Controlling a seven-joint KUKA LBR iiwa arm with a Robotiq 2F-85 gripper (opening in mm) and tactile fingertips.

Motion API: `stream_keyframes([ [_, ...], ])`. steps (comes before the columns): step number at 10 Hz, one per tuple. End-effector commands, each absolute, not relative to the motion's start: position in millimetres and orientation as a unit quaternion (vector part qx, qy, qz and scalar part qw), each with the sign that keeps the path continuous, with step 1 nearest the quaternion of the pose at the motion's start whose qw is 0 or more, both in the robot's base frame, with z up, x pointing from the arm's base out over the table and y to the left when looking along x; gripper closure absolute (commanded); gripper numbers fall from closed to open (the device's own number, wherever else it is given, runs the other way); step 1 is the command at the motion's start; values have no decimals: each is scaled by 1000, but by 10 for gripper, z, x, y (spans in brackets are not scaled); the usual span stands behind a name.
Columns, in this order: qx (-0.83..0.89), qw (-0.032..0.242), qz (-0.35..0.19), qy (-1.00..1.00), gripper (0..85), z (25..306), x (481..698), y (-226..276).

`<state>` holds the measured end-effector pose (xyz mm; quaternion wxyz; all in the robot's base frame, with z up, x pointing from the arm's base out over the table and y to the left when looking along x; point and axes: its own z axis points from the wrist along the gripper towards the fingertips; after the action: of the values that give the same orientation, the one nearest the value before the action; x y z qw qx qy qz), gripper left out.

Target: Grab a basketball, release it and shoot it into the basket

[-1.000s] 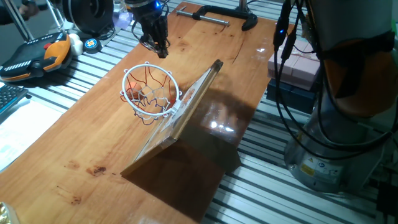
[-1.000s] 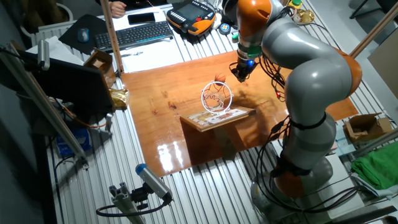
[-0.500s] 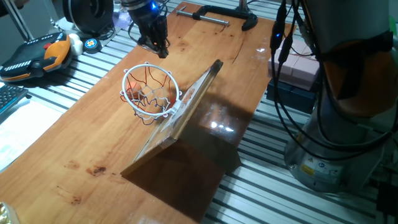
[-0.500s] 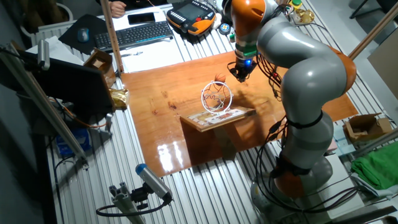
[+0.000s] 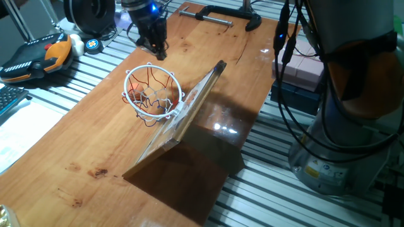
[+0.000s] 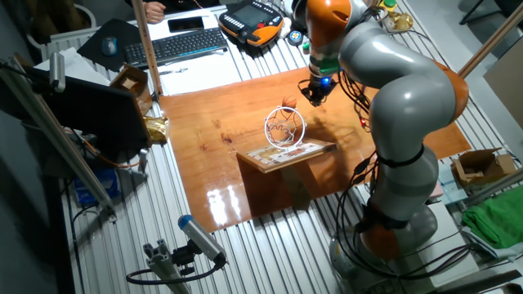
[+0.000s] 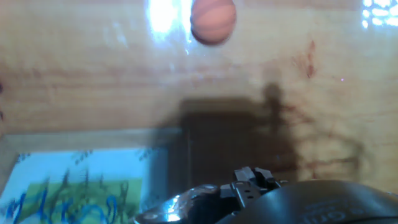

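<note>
The basketball (image 7: 213,20), small and orange, lies on the wooden table at the top of the hand view. In the other fixed view it (image 6: 288,104) sits just behind the hoop, a little left of my gripper (image 6: 315,95). In one fixed view it (image 5: 133,93) shows only through the net. The basket (image 5: 153,82) has a white wire rim and a red-and-white net on a tilted wooden backboard (image 5: 189,110). My gripper (image 5: 156,49) hangs well above the table beside the hoop and holds nothing. Its fingers are shut.
An orange-and-black pendant (image 5: 39,55) lies left of the table on the slatted bench. A black clamp (image 5: 218,14) sits at the table's far end. A keyboard (image 6: 178,45) and papers lie beyond the table. A printed card (image 7: 74,186) shows at the hand view's lower left.
My gripper has shifted slightly left in one fixed view, staying beside the hoop. The ball and the basket have not moved.
</note>
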<state>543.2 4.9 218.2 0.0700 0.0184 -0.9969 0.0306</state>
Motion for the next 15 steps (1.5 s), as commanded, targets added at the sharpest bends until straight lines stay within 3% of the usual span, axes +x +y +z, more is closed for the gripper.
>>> stream_keyframes([
  [1, 18, 59, 30, -998, 843, 2111, 5593, 59],
  [6, 37, 23, 51, -998, 843, 1589, 6139, 48],
  [10, 33, 13, 39, -999, 843, 1347, 6288, 28],
  [12, 27, 20, 34, -999, 840, 1353, 6293, 40],
  [14, 12, 32, 40, -999, 643, 1353, 6293, 40],
  [15, 26, 33, 36, -998, 660, 1353, 6293, 40],
])
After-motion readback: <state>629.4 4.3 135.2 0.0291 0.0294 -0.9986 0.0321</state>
